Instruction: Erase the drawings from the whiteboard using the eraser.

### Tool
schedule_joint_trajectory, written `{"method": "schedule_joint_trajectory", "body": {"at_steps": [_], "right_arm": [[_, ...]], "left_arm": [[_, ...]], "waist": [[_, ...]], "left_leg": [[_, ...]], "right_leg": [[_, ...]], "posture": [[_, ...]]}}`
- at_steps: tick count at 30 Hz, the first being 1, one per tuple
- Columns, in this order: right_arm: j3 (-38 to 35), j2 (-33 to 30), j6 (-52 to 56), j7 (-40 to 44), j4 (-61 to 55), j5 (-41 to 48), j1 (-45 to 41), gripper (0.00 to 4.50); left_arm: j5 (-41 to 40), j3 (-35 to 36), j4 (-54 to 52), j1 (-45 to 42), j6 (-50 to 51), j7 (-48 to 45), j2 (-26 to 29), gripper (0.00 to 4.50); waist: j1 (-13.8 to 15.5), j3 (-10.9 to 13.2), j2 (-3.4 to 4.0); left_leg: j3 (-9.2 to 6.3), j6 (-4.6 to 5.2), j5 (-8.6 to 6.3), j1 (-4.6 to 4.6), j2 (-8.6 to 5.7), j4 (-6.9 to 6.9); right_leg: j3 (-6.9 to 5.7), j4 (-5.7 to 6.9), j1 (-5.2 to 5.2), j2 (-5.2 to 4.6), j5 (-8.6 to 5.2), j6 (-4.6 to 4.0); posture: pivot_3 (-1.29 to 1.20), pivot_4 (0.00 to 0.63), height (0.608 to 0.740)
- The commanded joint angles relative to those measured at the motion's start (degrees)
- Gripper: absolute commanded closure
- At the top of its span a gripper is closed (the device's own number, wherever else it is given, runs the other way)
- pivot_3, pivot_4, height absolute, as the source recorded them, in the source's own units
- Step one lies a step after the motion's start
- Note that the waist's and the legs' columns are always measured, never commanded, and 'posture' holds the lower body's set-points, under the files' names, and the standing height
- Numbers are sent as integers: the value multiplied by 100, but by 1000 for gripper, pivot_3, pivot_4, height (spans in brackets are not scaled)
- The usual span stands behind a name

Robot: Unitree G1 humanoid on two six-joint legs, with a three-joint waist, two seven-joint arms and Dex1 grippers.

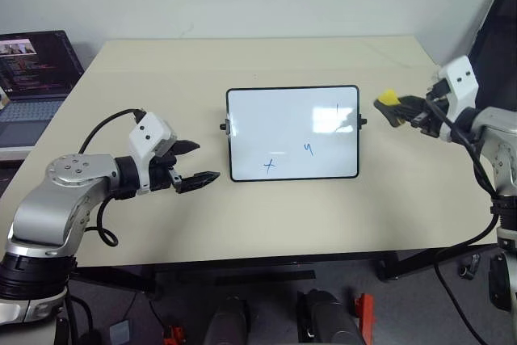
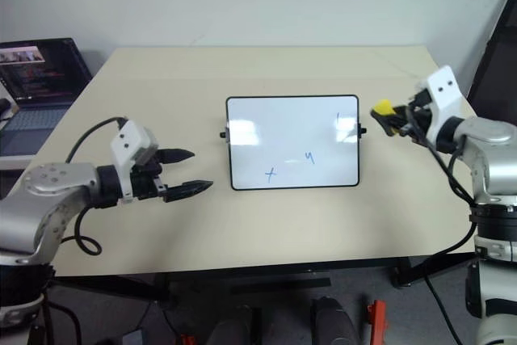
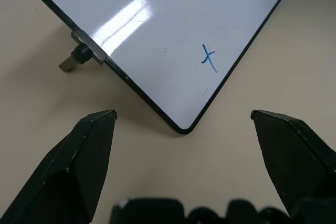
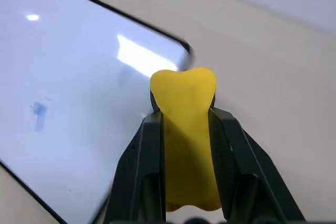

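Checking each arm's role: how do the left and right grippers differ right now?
The left gripper is open and empty; the right gripper is shut on the yellow eraser. Left sits beside the whiteboard's lower left corner, right by its upper right. Both have black fingers.

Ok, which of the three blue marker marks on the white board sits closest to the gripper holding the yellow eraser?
The short vertical blue stroke near the board's upper right corner; the y-like squiggle and the x lie lower and further left, away from the right gripper.
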Motion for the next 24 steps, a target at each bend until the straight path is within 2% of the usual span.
{"method": "schedule_joint_trajectory", "body": {"at_steps": [1, 5, 11, 15, 18, 24], "right_arm": [[392, 207, 14, 58, -1015, 181, -209, 3661], [1301, 429, -473, 56, -1216, -321, -362, 3661], [2163, 1286, -1149, -248, -640, -915, -428, 3662], [2811, 1633, -1857, -390, -59, -1621, -421, 3662], [3083, 1931, -2217, -494, 392, -1952, -471, 3662], [3154, 2319, -2646, -502, 1040, -2246, -602, 3662]], "left_arm": [[75, 14, -4, 34, -108, -47, 97, 0], [170, -108, 108, 91, -166, -68, 52, 0], [411, -258, 190, 232, -254, -68, 174, 0], [299, -166, 43, 272, -187, -62, 99, 0], [263, -130, -48, 375, -173, -39, 88, 0], [210, -86, -158, 460, -132, 20, 67, 0]], "waist": [[-4, 0, 0], [7, 0, 0], [10, 0, -1], [10, 0, -1], [8, 0, -1], [8, -1, -1]], "left_leg": [[0, 0, 0, 1, 1, 0], [0, 0, 0, 0, 1, 3], [-2, 0, 0, -2, 0, 5], [-2, 0, 0, -3, 0, 4], [-2, 0, 0, -2, 1, 3], [-4, 0, 0, -2, 1, 4]], "right_leg": [[1, 0, 0, 0, 0, 0], [-1, 1, 0, 0, 0, 0], [-3, 2, -2, -1, -1, -2], [-3, 3, -3, -1, 0, -3], [-3, 4, -3, -1, 0, -3], [-4, 6, -3, -1, 1, -6]], "posture": [[0, 150, 740], [0, 150, 740], [0, 150, 740], [0, 150, 740], [0, 150, 740], [0, 150, 740]]}}
